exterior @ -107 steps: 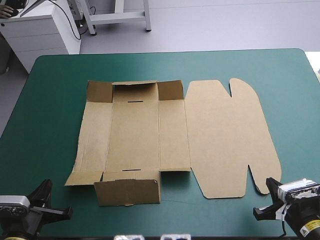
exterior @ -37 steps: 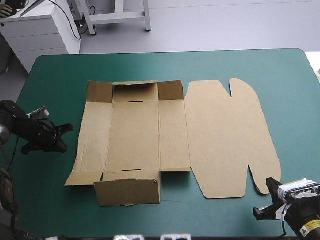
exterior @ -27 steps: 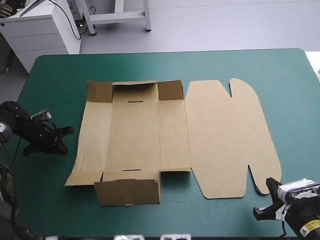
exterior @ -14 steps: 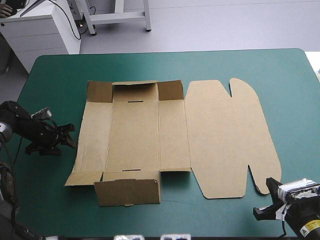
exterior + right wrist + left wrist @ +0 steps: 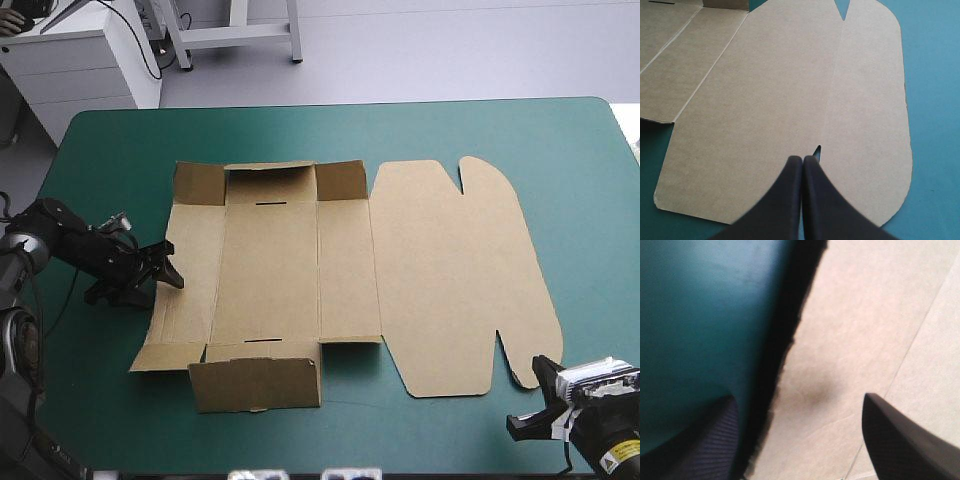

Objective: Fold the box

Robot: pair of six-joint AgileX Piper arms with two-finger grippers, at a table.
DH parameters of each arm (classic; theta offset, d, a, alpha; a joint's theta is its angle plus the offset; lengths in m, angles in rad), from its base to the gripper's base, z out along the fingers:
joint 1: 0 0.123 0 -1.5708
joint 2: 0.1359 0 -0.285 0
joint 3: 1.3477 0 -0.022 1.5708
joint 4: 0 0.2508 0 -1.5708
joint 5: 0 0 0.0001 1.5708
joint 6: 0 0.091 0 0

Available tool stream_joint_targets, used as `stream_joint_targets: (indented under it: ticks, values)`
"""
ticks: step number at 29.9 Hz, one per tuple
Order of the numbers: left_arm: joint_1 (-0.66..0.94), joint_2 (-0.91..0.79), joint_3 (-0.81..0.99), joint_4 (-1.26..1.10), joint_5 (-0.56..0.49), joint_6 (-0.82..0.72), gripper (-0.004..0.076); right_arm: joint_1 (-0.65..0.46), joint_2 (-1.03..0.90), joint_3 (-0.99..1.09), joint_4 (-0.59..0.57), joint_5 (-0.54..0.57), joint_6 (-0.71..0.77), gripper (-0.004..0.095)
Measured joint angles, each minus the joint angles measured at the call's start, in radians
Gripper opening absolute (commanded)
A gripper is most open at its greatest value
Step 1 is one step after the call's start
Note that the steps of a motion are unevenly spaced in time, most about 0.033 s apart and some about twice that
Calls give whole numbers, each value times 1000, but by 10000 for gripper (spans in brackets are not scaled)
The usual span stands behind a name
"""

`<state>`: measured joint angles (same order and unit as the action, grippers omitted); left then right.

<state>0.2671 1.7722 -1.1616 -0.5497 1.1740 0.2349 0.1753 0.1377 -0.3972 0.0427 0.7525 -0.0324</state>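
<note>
The brown box [image 5: 340, 270] lies as a cut sheet in the middle of the table. Its short flaps at the far end [image 5: 268, 182] and the near end [image 5: 255, 383] stand raised, and the lid [image 5: 460, 270] lies flat on the right. My left gripper [image 5: 165, 268] is at the sheet's left edge, open. In the left wrist view the gripper [image 5: 800, 440] straddles that edge of the box [image 5: 865, 315], one finger over the cover and one over the board. My right gripper [image 5: 540, 392] rests shut at the lid's near right corner, its joined tips [image 5: 802, 161] over the lid [image 5: 790, 90].
The teal-green cover [image 5: 120, 150] shows all round the sheet, widest along the left and right. The table's near edge runs close behind my right gripper.
My left arm has come in from the near left corner to the box's left edge, and its fingers have parted. The right arm and the box have not moved.
</note>
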Motion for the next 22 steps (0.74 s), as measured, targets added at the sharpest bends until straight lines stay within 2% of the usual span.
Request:
stream_joint_targets:
  ticks: [14,22]
  values:
    - [-107,30,-6,-108,26,12,494,0,0,0,-1,0,0,-19]
    - [-120,58,12,-286,29,113,477,0,0,0,-2,0,0,-20]
